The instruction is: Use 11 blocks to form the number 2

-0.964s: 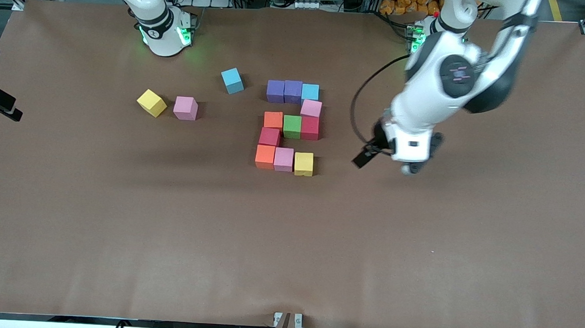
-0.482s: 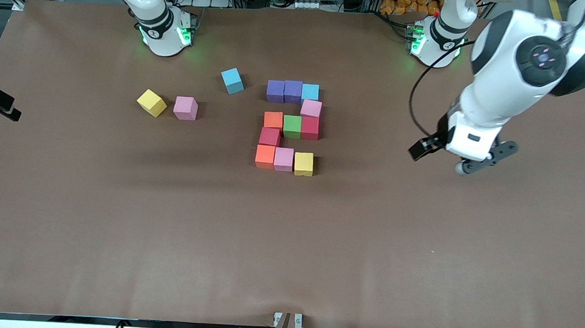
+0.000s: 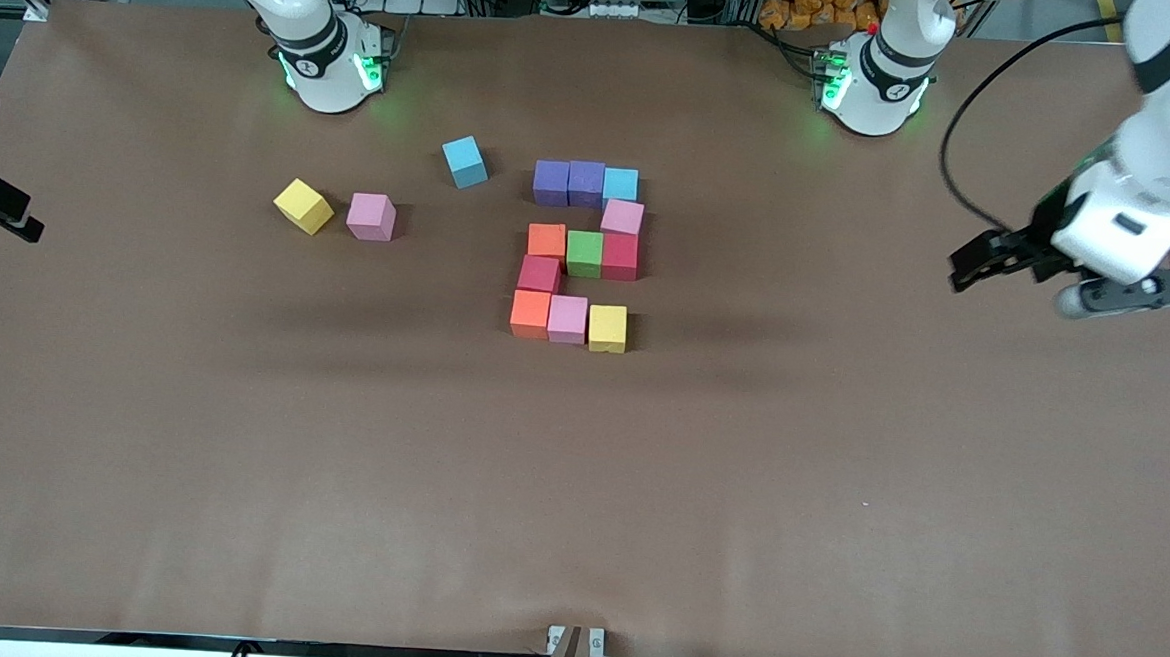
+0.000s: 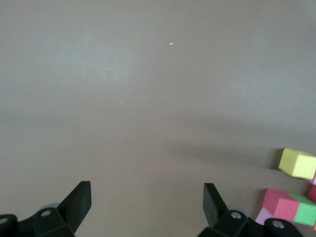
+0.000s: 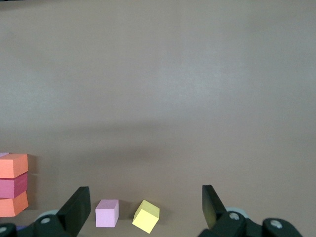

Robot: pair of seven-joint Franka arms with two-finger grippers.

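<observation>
Plainly, left gripper (image 4: 147, 210) and right gripper (image 5: 146, 210) jaws spread; any labels seem unreadable.

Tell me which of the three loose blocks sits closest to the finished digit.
The loose light blue block: it lies just beside the number 2, by its purple row. The loose pink block and loose yellow block lie farther toward the right arm's end.

No legible text, label, brand or sign appears anywhere in view. The only figure to be read is the number 2 (image 3: 579, 256) itself, a blocky digit spelled out in coloured blocks on the brown tabletop (image 3: 577, 488), seen the right way round from the front camera.
</observation>
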